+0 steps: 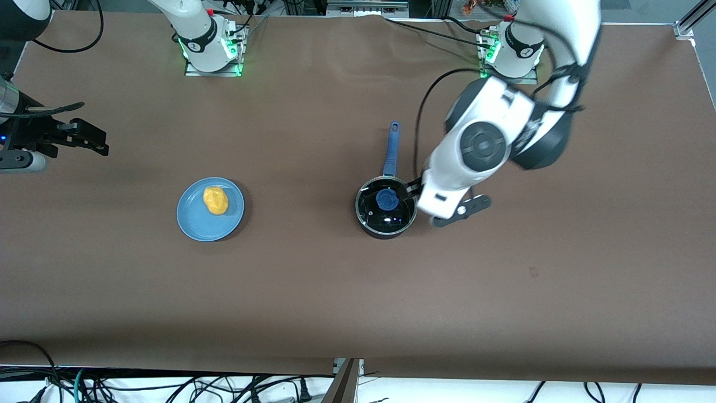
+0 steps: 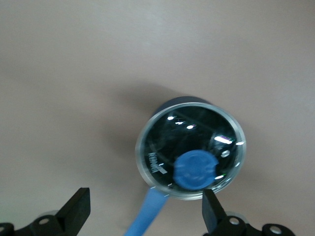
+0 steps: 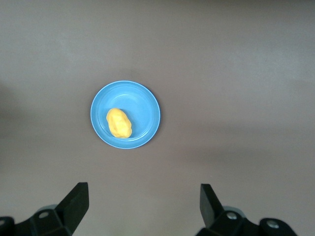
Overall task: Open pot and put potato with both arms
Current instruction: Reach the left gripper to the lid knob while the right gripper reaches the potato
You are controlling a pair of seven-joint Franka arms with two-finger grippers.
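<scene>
You have the right gripper (image 1: 84, 134) up in the air at the right arm's end of the table, its fingers (image 3: 76, 201) spread wide and holding nothing; the right arm reaches in from the edge of the front view with the hand pointing almost straight down, and its wrist camera looks down on the plate.

Next along, the light-blue plate (image 1: 193, 224) lies flat on the brown table (image 1: 335, 291); the potato (image 1: 216, 201) rests on it, off-centre toward the robots' bases, its long axis running roughly from the bases toward the front camera.

Toward the left arm's end you find the pot (image 1: 386, 208), well apart from the plate; its glass lid (image 1: 373, 211) is on, the blue knob (image 1: 386, 199) on top; the long blue handle (image 1: 391, 150) points straight toward the robots' bases.

Your left arm bends down steeply from its base, forearm slanting over the pot's rim; the left gripper (image 2: 145, 211) hangs well above the lid, fingers (image 2: 212, 210) spread, clear of the knob.
</scene>
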